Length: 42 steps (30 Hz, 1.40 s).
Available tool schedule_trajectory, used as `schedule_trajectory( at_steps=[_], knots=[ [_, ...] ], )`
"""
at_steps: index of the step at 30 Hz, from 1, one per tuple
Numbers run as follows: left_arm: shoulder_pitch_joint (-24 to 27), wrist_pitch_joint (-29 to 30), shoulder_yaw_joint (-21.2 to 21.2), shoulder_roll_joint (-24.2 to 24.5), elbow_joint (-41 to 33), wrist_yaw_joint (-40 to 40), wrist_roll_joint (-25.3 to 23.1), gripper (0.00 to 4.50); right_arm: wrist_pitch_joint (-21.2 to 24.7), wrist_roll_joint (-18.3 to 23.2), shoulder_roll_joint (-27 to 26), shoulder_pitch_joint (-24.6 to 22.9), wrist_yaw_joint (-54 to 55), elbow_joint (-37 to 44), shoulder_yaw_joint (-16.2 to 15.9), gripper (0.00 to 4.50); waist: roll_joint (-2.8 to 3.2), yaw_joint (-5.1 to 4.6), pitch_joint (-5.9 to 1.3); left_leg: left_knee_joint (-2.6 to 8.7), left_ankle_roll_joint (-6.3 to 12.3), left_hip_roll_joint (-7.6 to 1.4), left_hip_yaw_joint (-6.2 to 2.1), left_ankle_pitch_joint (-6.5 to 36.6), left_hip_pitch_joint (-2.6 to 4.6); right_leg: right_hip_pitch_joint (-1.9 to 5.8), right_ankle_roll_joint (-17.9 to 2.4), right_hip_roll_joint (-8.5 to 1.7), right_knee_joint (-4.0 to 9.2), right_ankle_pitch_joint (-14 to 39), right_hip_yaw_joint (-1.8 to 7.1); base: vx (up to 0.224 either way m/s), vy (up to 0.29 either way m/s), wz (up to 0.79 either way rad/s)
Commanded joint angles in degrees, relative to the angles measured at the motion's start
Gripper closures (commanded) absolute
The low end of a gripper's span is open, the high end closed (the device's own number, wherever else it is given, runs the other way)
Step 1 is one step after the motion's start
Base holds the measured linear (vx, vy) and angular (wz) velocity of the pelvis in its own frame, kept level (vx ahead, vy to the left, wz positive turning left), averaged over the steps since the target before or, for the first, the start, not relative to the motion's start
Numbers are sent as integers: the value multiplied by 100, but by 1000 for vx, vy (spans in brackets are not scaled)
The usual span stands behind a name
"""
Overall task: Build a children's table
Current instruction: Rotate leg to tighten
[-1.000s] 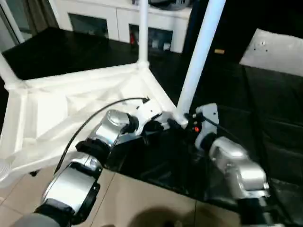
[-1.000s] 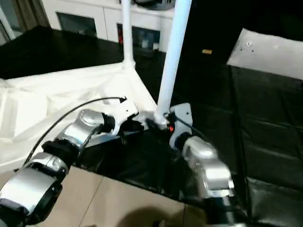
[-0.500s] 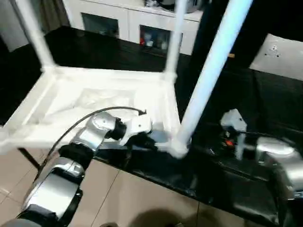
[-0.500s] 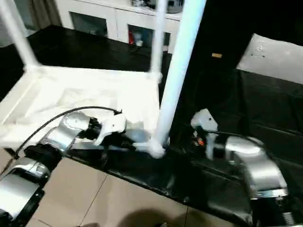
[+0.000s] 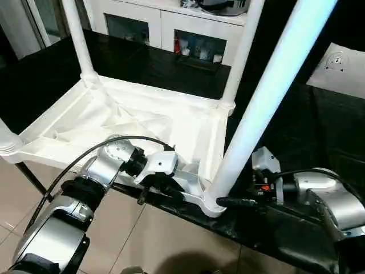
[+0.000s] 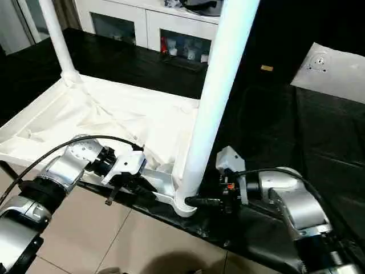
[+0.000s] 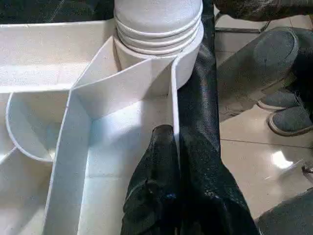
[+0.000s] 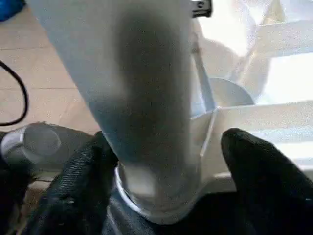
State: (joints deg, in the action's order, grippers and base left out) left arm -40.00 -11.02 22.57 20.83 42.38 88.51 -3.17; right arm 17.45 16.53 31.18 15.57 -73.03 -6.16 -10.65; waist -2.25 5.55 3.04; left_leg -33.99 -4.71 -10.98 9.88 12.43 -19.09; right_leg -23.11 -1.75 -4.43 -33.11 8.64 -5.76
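At the lower centre of the head views, the white plastic tabletop (image 5: 142,123) lies upside down on a black-covered work surface (image 5: 319,131), its ribbed underside facing up and its near corner socket (image 6: 183,205) hanging at the surface's front edge. The plastic is smooth and matte, with thin upright ribs forming angular cells and a round ringed collar at the corner. A long white tapered tubular leg (image 5: 268,100) stands in that socket and leans toward the upper right of the frame.

The left gripper (image 7: 171,147), reached in from lower left on a bent silver forearm with a black cable looped over it, has its two black fingers pressed onto the thin rim wall of the tabletop just beside the socket, one finger on each side. The right gripper (image 8: 161,161), coming from lower right with its forearm nearly level, has its fingers spread around the base of the leg, one on each side, apart from each other.

Farther back, two more legs (image 5: 80,40) stand upright in the far corners. Beige floor tiles (image 5: 171,240) lie below the edge. A flat white sheet (image 6: 331,65) rests at upper right, and white glass-fronted cabinets (image 5: 171,28) line the back.
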Motion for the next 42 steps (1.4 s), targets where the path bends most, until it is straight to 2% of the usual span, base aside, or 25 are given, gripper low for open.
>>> schedule_trajectory(
  at_steps=[1,3,5,7,8,9,10,14,18,24,27,30,31,32,33,35,36,37,38,42],
  knots=[
    [18,-17,147,-77,-249,214,54,450,48,107,-16,101,-98,-102,-32,125,-20,-16,-373,402,377,-279,-33,736,-26,332,-1006,-464,342,1777,326,0,0,0],
    [50,-14,154,-56,-270,199,57,450,76,137,-39,140,-149,-168,-56,130,-26,-5,-375,404,392,-283,-35,691,-34,340,-1038,-463,328,1708,325,0,0,0],
    [61,-16,156,-44,-278,200,60,450,85,144,-43,154,-167,-194,-65,163,-29,-3,-382,399,403,-283,-31,635,-31,341,-1050,-456,316,1602,327,0,0,0],
    [93,26,146,-27,-330,205,64,450,104,159,-44,172,-221,-236,-84,175,-28,-5,-382,397,410,-285,-31,616,-33,340,-1071,-458,305,1548,328,0,0,0],
    [106,27,141,-18,-338,203,61,450,112,164,-42,177,-249,-246,-93,175,-26,1,-382,393,412,-280,-28,638,-36,343,-1058,-461,315,1600,326,0,0,0],
    [114,26,140,-10,-335,200,53,450,133,176,-44,185,-279,-259,-100,181,-49,-5,-380,392,415,-277,-26,638,-44,349,-1039,-460,317,1629,325,0,0,0],
    [115,26,139,-9,-333,198,51,450,144,181,-46,190,-288,-265,-101,202,-40,2,-377,395,412,-276,-28,640,-41,346,-1025,-461,319,1673,324,0,0,0],
    [152,72,136,16,-397,196,54,450,195,231,-58,218,-348,-313,-120,231,-37,-6,-372,400,378,-275,-33,665,-39,335,-936,-460,343,1864,323,0,0,0],
    [176,104,127,34,-402,190,56,450,273,285,-69,208,-365,-284,-141,241,-35,-12,-369,403,363,-273,-33,687,-34,332,-926,-456,347,1881,322,0,0,0],
    [279,570,-99,-152,-508,-141,262,450,637,466,-283,-18,-16,75,-32,243,-45,-32,-372,399,356,-271,-27,659,-35,335,-948,-454,336,1830,331,0,0,0],
    [231,774,-231,-373,-429,-685,235,450,831,347,-595,-128,705,273,31,243,-43,-53,-347,416,289,-252,-39,785,-29,317,-786,-450,402,2229,324,0,0,0],
    [59,984,-350,-661,-154,-1478,91,450,1147,-24,-1116,-109,1825,199,69,244,-46,-112,-327,411,155,-189,-51,953,-23,290,-460,-436,507,2941,277,0,0,0],
    [10,1063,-372,-721,-94,-1661,57,450,1201,-90,-1243,-97,2055,166,88,245,-57,-150,-329,417,105,-166,-77,997,-47,320,-296,-447,539,3219,243,0,0,0],
    [-42,1117,-416,-799,-40,-1833,50,450,1245,-157,-1406,-84,2351,139,131,246,-62,-172,-334,415,102,-164,-80,1012,-49,326,-247,-447,548,3276,238,0,0,0],
    [-79,1155,-446,-849,-6,-1935,46,450,1300,-196,-1507,-73,2537,129,166,246,-51,-217,-328,407,113,-166,-79,1072,-23,271,-226,-441,584,3324,240,0,0,0],
    [-365,1226,-575,-1127,327,-2662,-64,450,1529,-523,-2082,43,3680,-46,352,249,-57,-287,-322,387,110,-129,-81,1208,-7,231,-130,-415,634,3556,206,0,0,0],
    [-389,1235,-582,-1147,357,-2721,-74,450,1533,-545,-2122,53,3755,-65,362,249,-58,-309,-325,382,91,-119,-85,1217,-5,227,-108,-412,641,3604,192,0,0,0],
    [-510,1302,-627,-1249,513,-3069,-135,450,1556,-606,-2328,97,4097,-136,404,250,-51,-333,-328,389,83,-118,-101,1239,-25,256,-65,-423,657,3636,172,0,0,0],
    [-540,1313,-644,-1275,554,-3167,-148,450,1557,-623,-2383,111,4190,-157,415,250,-36,-341,-326,388,86,-128,-99,1268,-9,236,-63,-426,664,3630,178,0,0,0],
    [-875,1394,-901,-1590,994,-4293,-246,450,1541,-928,-3019,325,5280,-422,534,252,-11,-362,-355,413,135,-154,-109,1222,-9,240,-250,-430,606,3156,222,0,0,0]
  ],
)
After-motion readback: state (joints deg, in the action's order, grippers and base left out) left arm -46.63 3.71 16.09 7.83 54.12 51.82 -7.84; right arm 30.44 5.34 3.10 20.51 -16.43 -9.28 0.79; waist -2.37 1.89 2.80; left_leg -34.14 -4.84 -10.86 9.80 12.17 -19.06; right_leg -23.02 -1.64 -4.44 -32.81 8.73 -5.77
